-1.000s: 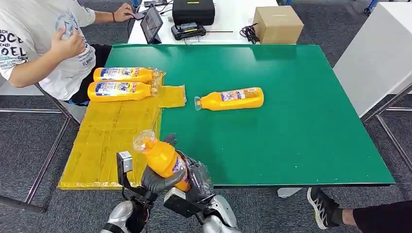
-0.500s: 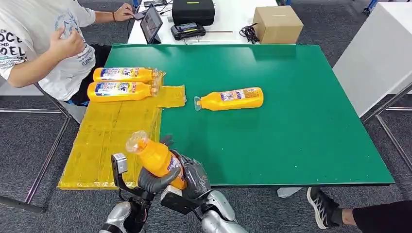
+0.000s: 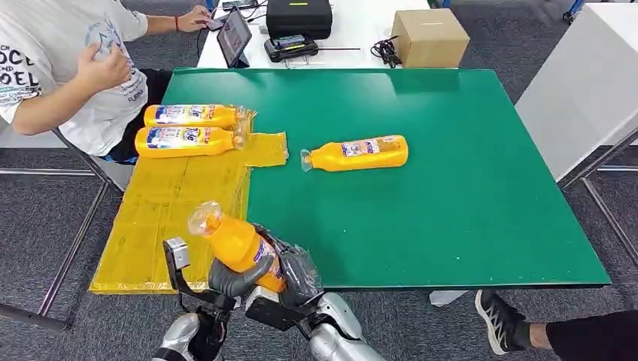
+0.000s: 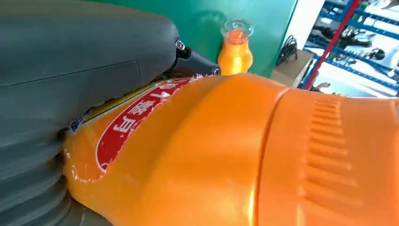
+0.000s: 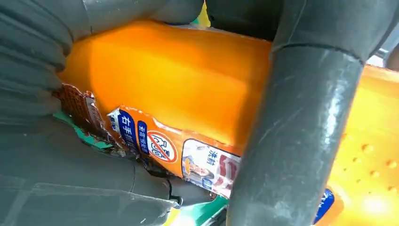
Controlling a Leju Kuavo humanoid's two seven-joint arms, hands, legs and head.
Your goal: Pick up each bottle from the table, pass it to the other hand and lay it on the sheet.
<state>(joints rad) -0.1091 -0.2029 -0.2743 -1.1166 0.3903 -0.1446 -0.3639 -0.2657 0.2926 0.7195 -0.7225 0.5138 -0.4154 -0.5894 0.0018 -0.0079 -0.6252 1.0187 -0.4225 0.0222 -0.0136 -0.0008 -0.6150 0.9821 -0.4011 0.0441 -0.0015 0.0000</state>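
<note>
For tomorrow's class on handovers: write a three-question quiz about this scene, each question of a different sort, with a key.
1. True or false: both hands grip the held bottle.
2. How many bottles lie on the yellow sheet?
3. The bottle lying on the green table points its cap toward: A) the sheet, B) the cardboard box, C) the robot.

Key: 1 true, left hand and right hand both hold it. 2 two. 3 A.
</note>
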